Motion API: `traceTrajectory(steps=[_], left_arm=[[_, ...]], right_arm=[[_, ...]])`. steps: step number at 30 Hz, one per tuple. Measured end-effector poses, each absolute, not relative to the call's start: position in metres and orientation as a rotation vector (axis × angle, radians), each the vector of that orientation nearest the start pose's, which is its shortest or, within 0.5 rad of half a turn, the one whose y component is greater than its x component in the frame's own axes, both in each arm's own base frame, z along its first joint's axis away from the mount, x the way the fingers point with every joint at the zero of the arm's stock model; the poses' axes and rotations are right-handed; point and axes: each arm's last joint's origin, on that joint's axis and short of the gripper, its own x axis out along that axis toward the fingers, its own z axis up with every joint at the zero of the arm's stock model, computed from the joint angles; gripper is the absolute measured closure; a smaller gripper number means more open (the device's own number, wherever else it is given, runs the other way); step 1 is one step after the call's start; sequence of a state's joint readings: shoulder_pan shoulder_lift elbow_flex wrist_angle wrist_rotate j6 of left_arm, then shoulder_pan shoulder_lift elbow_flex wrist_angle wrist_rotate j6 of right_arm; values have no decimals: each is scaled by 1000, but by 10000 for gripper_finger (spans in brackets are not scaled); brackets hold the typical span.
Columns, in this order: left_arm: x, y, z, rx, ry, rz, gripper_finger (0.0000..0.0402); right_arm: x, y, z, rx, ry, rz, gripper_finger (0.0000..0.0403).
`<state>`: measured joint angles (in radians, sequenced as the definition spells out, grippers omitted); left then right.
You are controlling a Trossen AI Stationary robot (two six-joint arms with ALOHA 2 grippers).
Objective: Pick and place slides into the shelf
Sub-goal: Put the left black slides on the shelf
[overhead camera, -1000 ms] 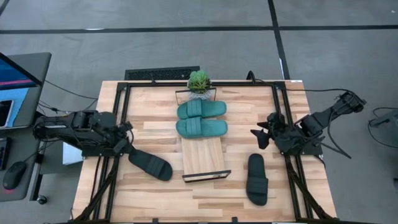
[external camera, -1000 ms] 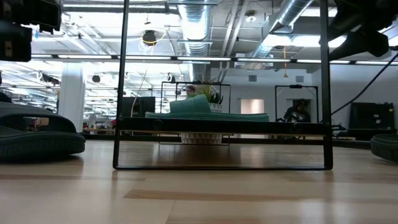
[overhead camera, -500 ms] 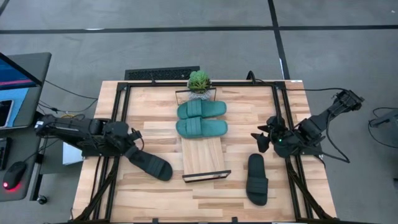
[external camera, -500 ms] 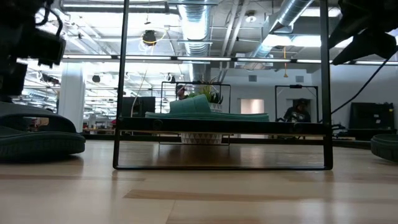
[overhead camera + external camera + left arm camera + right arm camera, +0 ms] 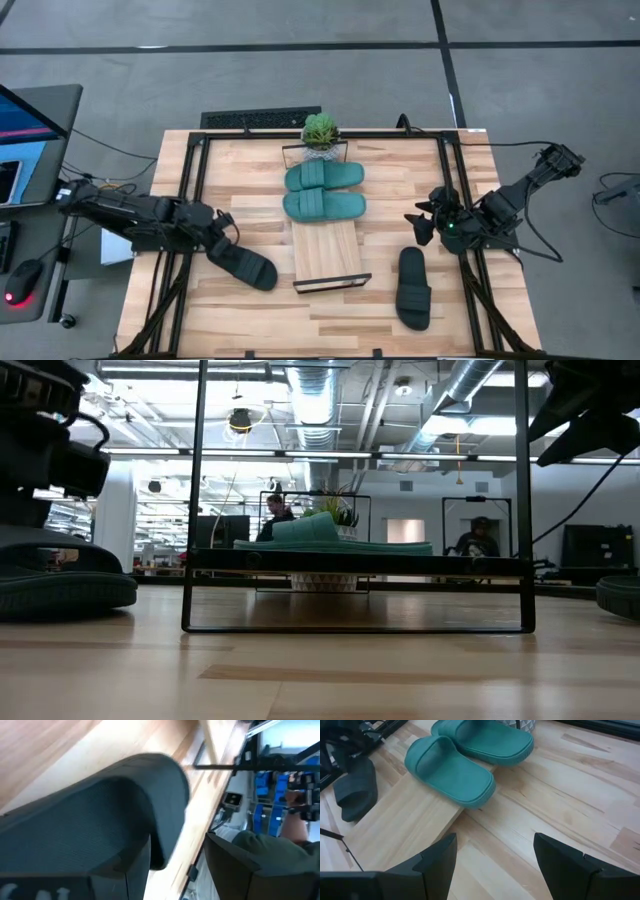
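1. The left gripper (image 5: pixel 222 232) sits at the near end of the left black slide (image 5: pixel 243 265). In the left wrist view its fingers stand apart, with the slide's dark strap (image 5: pixel 100 820) directly ahead of one finger.
2. To grasp well, straddle the strap or the sole edge squarely before closing. The rubbery material will likely flex, so seat the fingers deep rather than pinching at the tips.
3. Just beyond the slide lies the shelf (image 5: pixel 328 252), its free plank end nearest this gripper. Lift clear of the black wire frame at that end before moving across.
4. Farther along the plank, two teal slides (image 5: pixel 324 191) already occupy the shelf.
5. The right gripper (image 5: pixel 422 222) waits with fingers apart beyond the shelf, the right black slide (image 5: pixel 413 287) lying close beside it.
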<state>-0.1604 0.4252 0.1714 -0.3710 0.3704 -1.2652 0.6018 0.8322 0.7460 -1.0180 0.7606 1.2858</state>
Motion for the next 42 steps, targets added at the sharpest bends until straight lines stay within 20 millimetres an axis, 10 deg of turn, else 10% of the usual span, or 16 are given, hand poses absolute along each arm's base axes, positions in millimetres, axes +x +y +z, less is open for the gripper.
traceTrajectory(steps=[32, 42], left_arm=[[140, -35, 136, -1192, 921, -53, 231], [152, -48, 132, -1274, 934, -76, 386]], right_arm=[[120, 58, 258, 509, 597, -620, 147], [119, 58, 258, 504, 604, -621, 147]])
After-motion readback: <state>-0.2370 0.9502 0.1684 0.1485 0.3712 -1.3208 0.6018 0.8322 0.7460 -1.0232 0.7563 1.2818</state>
